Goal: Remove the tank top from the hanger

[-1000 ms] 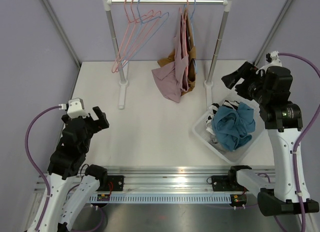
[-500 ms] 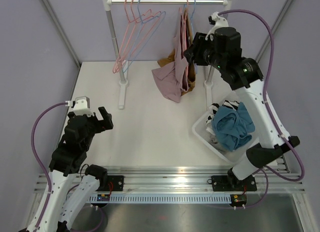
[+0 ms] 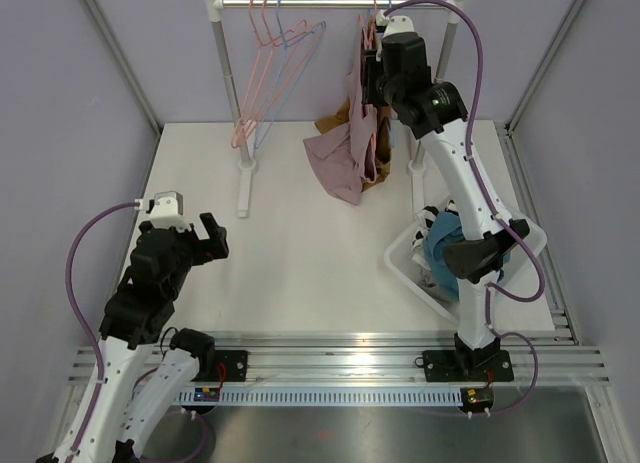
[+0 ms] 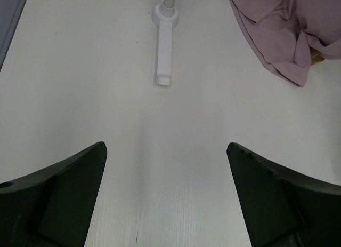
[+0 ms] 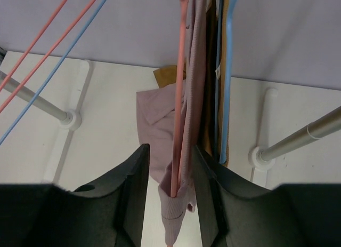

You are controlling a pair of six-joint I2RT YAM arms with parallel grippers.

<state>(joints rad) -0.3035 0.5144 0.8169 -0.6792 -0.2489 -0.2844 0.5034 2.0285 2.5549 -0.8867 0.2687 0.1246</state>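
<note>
Up at the far edge of the counter [image 3: 300, 243], the rack [image 3: 330, 2] carries the tank top [image 5: 198, 97] on a pink hanger [image 5: 180, 87], its hem spilling onto the counter below. The right tool [image 5: 170, 151] is right in there, one jaw either side of the strap and the hanger wire. That looks like a bid to pin the cloth where it can be slid off the hanger's shoulder. The jaws stand narrow, and the right one seems to touch fabric, but whether they truly bite I cannot tell. A blue hanger [image 5: 228, 71] with a brown garment hangs just beside, so a stray catch is the risk. Over the near-left corner, the left tool [image 4: 165, 148] hangs fully spread and grasps nothing, probably waiting to steady the hanger or take the cloth.
</note>
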